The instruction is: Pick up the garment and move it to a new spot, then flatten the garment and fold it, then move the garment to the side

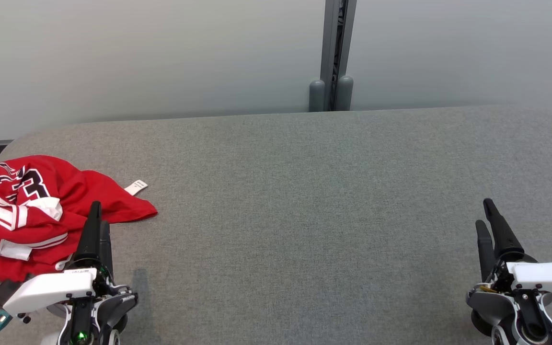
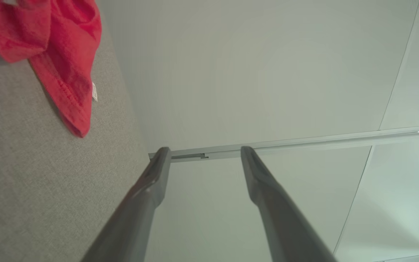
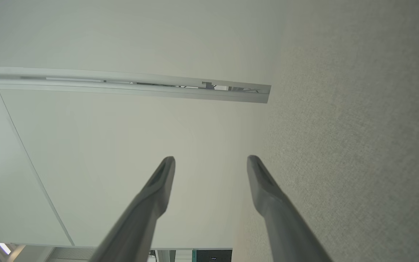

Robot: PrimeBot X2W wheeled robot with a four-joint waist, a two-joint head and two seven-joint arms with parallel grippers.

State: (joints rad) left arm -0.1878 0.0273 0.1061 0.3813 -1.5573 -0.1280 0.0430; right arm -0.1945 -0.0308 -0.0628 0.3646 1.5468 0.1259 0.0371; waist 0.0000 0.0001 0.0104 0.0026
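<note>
- Plainly soft and light, the red jersey (image 1: 31, 211) is a limp knit shirt with white stripes. It lies crumpled in a heap at the left end of the grey table (image 1: 304, 191).
- It should sag and trail when lifted. I judge a firm pinch on 1 bunched fold, or on the pointed corner nearest the table's middle, safer than a scoop (thin cloth slips from a shallow grip).
- A small white label (image 1: 135, 187) sticks out beyond that corner, and it is too slight to hold by.
- The left tool (image 1: 99, 215) hovers at the heap's near right edge, its 2 fingers spread apart and holding nothing. The left wrist view shows the heap off to one side of them, not between them.
- The right tool (image 1: 484, 212) sits well apart at the table's right end, likewise spread and empty.
- Nothing stands between the jersey and the bare middle of the table. A pale wall (image 1: 161, 57) and a grey post (image 1: 333, 52) rise behind the back edge, out of the way.
</note>
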